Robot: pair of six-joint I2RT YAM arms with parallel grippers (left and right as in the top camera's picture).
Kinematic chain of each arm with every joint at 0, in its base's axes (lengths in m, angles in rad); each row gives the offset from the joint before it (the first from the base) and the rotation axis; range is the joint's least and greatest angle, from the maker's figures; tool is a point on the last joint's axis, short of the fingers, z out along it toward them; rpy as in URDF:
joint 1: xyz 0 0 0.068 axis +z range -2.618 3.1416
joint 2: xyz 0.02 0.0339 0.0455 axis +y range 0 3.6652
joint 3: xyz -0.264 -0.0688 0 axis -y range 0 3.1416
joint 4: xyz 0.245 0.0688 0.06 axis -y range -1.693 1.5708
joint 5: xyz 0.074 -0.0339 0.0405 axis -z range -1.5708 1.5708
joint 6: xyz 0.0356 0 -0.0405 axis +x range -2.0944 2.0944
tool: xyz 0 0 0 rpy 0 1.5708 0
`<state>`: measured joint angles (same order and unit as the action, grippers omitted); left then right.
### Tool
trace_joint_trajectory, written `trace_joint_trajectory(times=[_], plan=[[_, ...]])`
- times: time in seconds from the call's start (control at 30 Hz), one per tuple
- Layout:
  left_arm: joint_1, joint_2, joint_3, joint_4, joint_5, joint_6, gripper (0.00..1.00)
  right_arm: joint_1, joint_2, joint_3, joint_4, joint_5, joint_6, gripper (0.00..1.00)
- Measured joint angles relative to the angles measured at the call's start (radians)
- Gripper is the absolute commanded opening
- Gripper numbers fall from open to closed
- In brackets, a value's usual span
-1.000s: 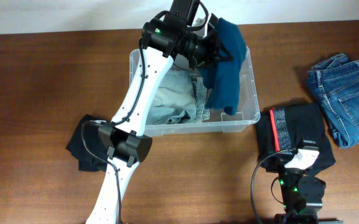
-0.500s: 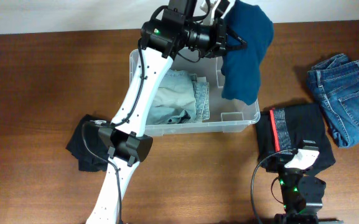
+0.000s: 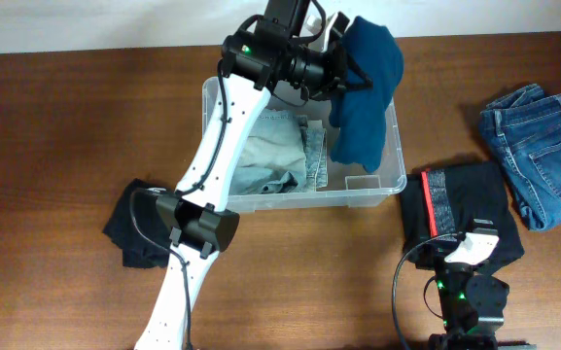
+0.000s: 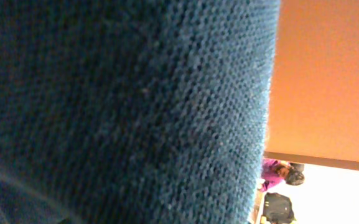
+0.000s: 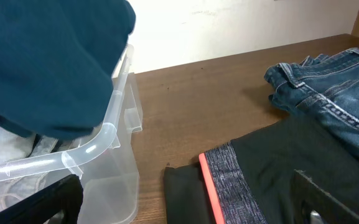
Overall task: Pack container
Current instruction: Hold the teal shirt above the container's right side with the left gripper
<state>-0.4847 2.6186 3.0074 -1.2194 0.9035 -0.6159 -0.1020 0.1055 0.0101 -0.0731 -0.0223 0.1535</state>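
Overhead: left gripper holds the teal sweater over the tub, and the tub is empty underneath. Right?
Not empty. The overhead view shows the tub already holding light denim clothes. The rest stands: the left gripper holds the teal sweater over the tub.

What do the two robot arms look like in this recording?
The left arm has white links, black joints, a black cable along it and a green light. The right arm is mostly black with a white part and black fingers.
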Motion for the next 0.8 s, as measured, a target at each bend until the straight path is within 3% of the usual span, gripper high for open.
trace_joint_trajectory(times=[0.4,0.57,0.8], plan=[[0.039,0.074,0.011,-0.004,0.042,0.014,0.0,0.0,0.0,0.0,0.0,0.0,0.0,0.99],[0.092,0.07,0.053,-0.108,0.036,0.042,0.0,0.0,0.0,0.0,0.0,0.0,0.0,0.99],[0.193,-0.075,0.082,-0.384,-0.22,0.132,0.0,0.0,0.0,0.0,0.0,0.0,0.0,0.99]])
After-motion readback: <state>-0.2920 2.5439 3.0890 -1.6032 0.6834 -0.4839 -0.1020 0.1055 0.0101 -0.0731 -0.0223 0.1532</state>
